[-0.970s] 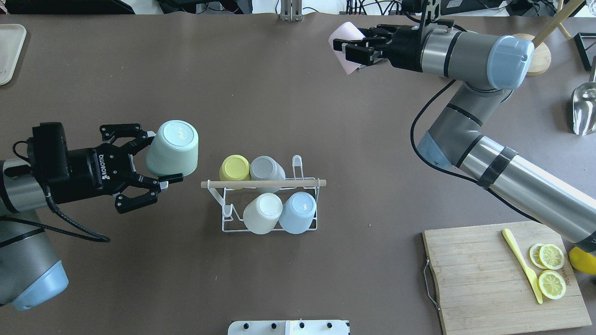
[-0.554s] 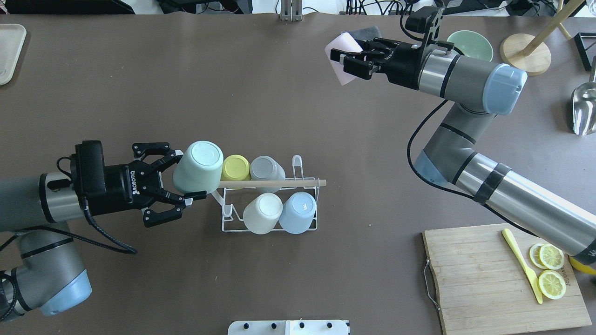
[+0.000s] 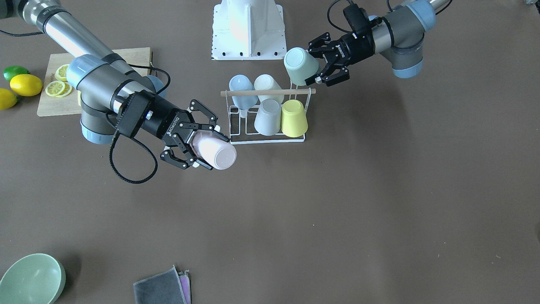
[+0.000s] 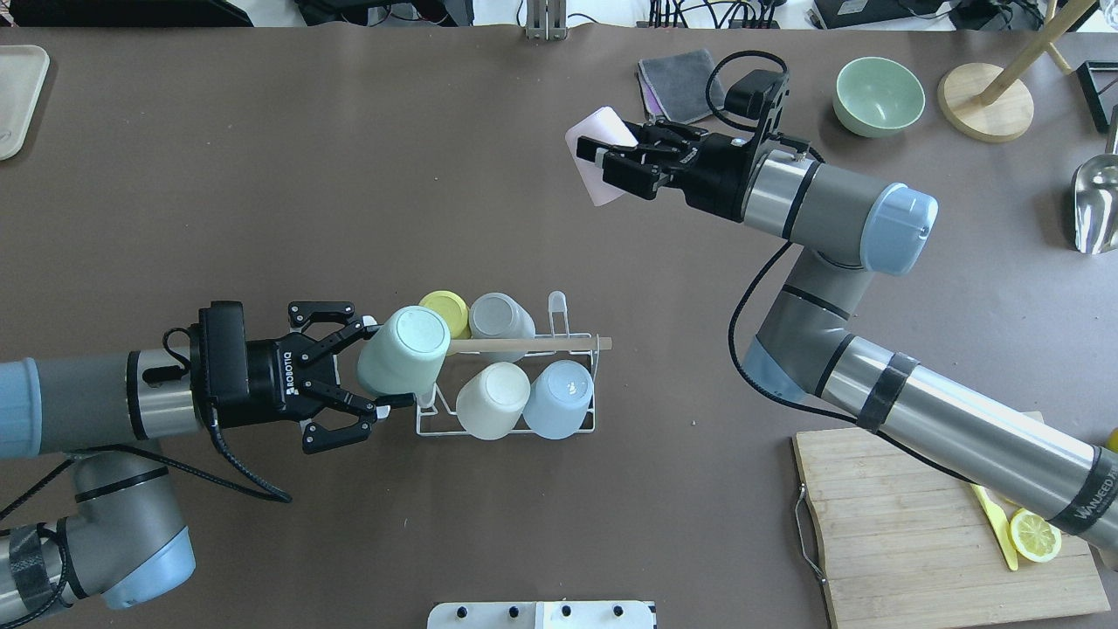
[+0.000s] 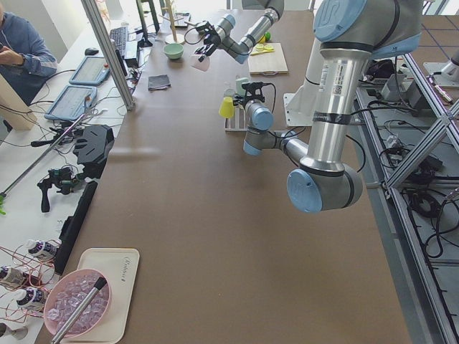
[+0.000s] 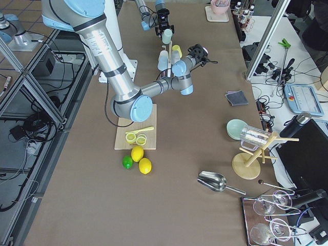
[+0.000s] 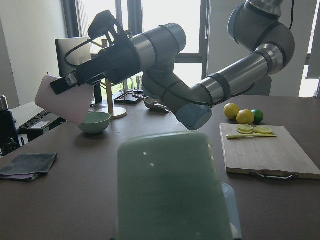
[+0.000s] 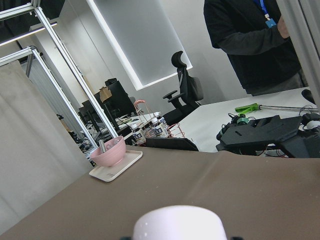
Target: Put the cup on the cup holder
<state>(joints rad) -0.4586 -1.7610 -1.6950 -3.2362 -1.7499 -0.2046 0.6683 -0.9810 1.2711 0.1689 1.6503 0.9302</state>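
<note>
Mint-green plastic cup (image 4: 409,345) gripped in my left end effector (image 4: 390,361) at white wire cup holder (image 4: 572,343), frame centre-left; right end effector (image 4: 611,166) grips pink cup (image 4: 590,153).

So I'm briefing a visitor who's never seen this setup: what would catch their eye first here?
Both arms hold cups. The left gripper has a mint-green cup tilted at the left end of the cup holder, which already bears four upside-down cups. The right gripper holds a pink cup in the air beyond it, toward the table's far side.
</note>
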